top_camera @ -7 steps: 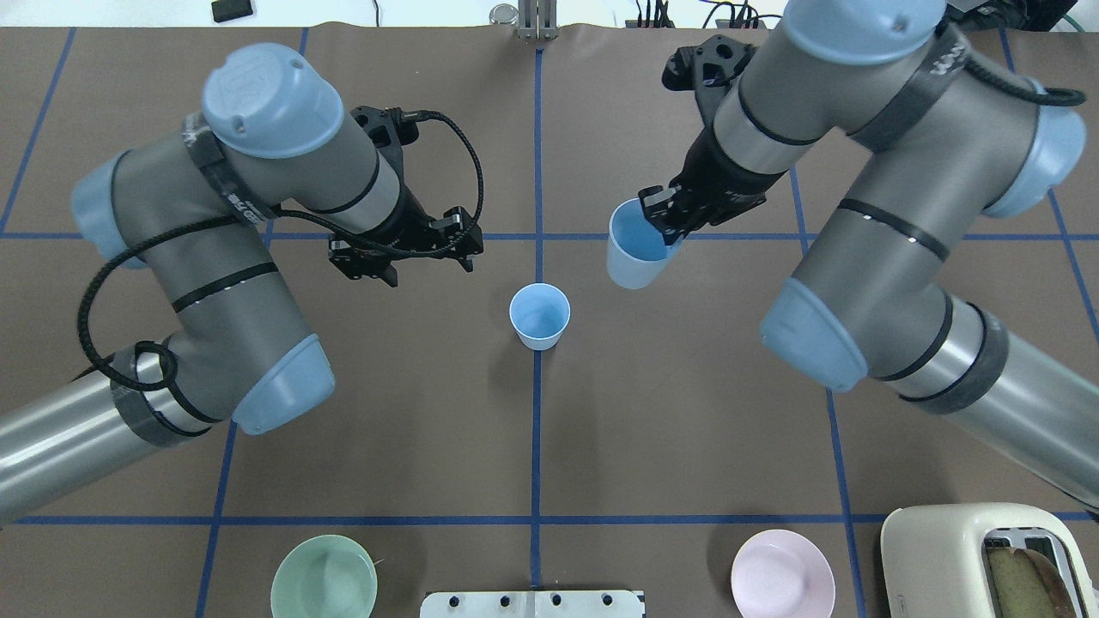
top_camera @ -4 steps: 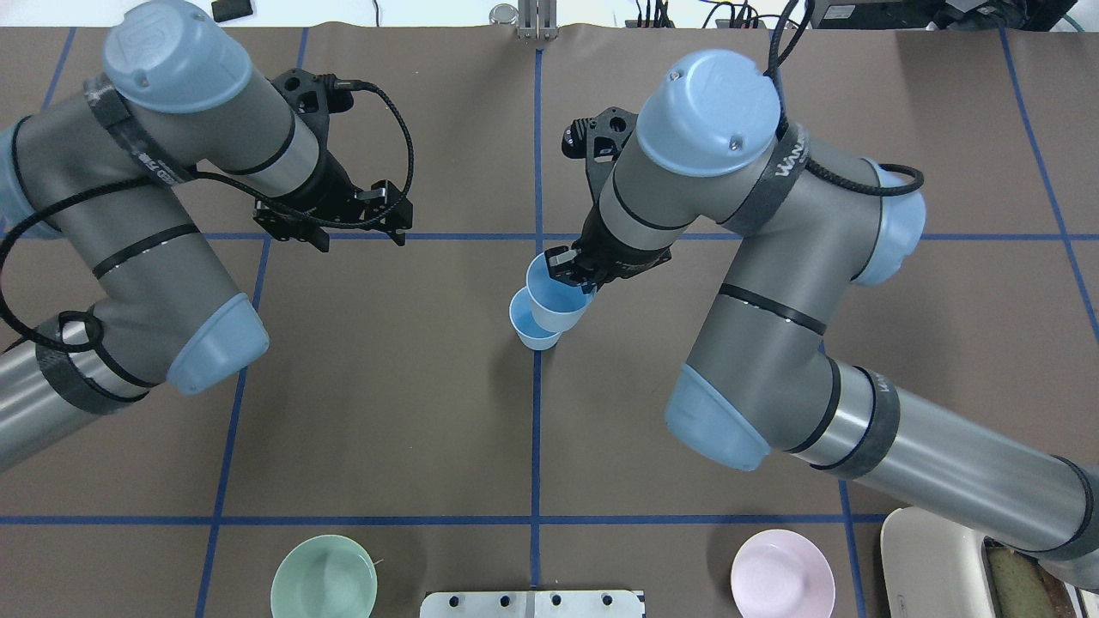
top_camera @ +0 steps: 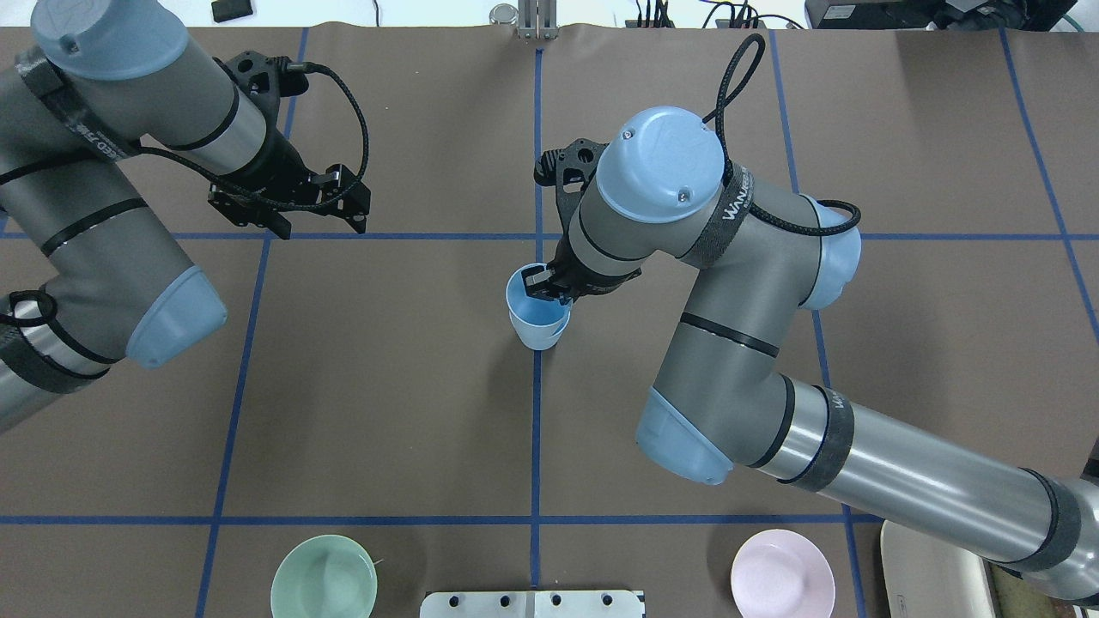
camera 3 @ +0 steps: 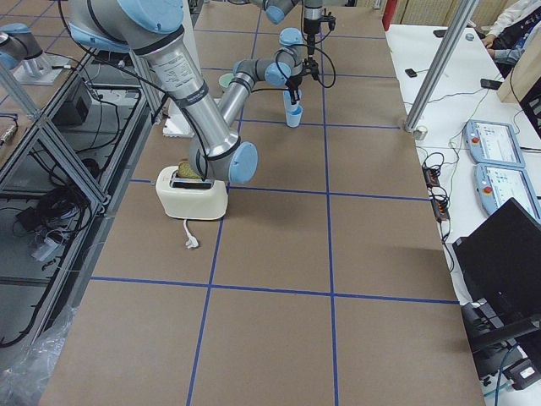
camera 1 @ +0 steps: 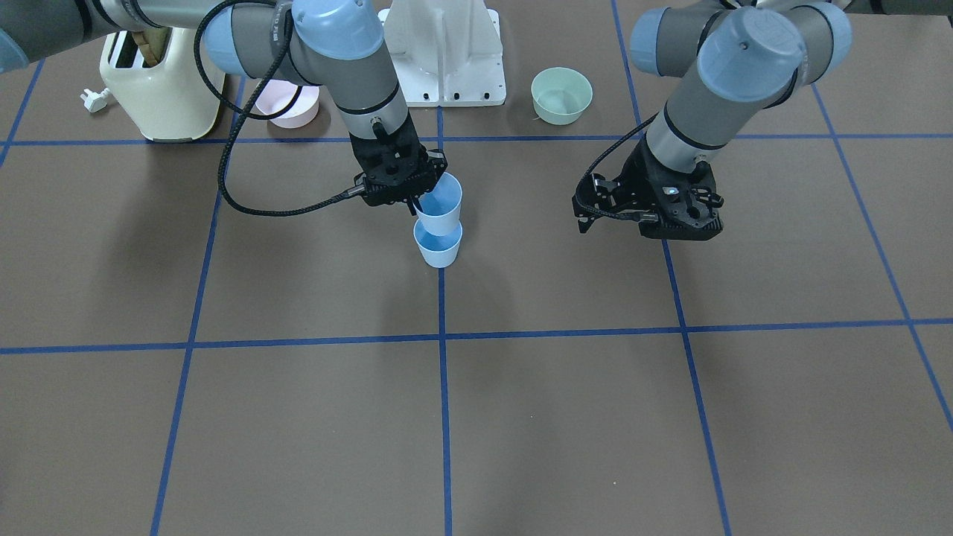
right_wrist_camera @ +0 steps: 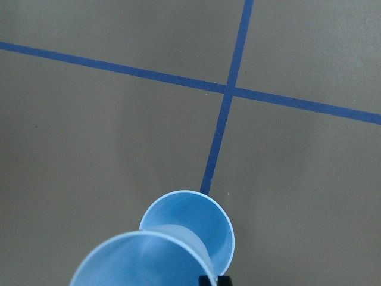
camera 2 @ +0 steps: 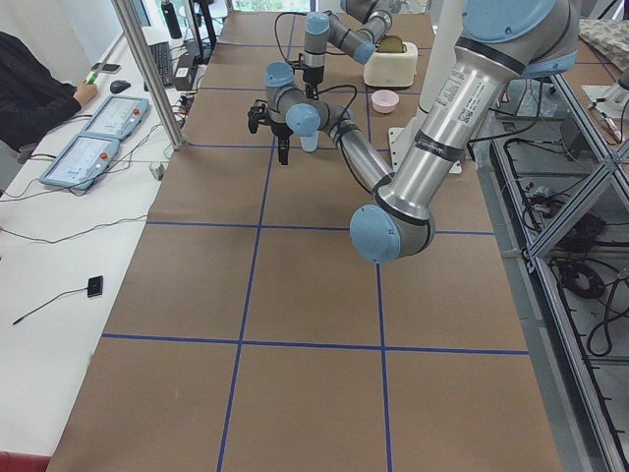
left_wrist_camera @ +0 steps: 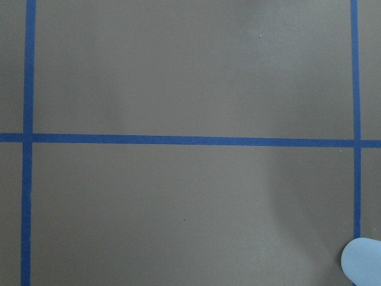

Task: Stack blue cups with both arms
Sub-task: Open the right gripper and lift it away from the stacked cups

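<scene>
Well to the left of the lower cup [top_camera: 543, 337], the left hand [top_camera: 322, 225] hangs above the worktop [top_camera: 386, 412] with its 2 fingers spread wide and nothing between them; the lower cup stands upright on the centre blue line; the upper cup [top_camera: 525, 302], slightly tilted, has its base dipped into the lower cup's mouth; just right of it, the right hand [top_camera: 549, 287] is clamped on the upper cup's rim, 1 finger inside, 1 outside.
</scene>
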Controlling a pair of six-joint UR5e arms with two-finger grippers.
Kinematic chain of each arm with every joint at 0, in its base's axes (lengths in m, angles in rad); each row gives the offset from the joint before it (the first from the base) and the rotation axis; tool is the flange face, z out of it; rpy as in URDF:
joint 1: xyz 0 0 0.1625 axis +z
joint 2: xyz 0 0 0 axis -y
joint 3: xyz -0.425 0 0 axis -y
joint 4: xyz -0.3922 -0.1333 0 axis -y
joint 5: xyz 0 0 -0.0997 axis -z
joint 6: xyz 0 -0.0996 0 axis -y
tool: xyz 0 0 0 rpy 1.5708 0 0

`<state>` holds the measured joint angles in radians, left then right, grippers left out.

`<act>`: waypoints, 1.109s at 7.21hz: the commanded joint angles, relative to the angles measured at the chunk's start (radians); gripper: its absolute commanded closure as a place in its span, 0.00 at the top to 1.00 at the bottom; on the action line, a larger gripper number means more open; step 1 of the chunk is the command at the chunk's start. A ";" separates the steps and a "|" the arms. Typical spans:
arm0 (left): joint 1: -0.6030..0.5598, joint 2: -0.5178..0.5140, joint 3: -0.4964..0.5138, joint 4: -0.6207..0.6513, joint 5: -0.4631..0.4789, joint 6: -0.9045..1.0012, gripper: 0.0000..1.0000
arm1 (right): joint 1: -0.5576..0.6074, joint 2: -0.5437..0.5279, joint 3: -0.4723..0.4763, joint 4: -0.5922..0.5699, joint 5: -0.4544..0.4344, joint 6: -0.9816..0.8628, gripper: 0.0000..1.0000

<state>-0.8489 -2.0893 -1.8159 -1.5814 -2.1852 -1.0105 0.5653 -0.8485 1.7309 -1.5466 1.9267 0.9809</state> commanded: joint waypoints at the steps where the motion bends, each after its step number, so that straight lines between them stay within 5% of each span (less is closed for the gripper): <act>1: -0.001 0.003 0.000 0.000 -0.001 0.001 0.96 | -0.001 0.000 -0.005 0.002 -0.009 -0.002 0.00; 5: 0.001 0.003 0.001 -0.002 -0.001 0.001 0.96 | -0.001 0.002 -0.017 0.005 -0.063 0.001 0.00; 6: 0.001 0.005 0.000 -0.002 -0.001 0.001 0.96 | 0.001 0.000 -0.027 0.028 -0.063 -0.002 0.43; 7: -0.001 0.005 0.000 -0.002 -0.001 0.001 0.96 | 0.001 -0.001 -0.039 0.072 -0.058 -0.007 0.99; 8: -0.001 0.005 0.001 -0.002 -0.001 0.001 0.96 | 0.001 -0.006 -0.039 0.077 -0.057 -0.004 1.00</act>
<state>-0.8491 -2.0849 -1.8157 -1.5830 -2.1859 -1.0094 0.5658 -0.8502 1.6975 -1.4907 1.8684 0.9767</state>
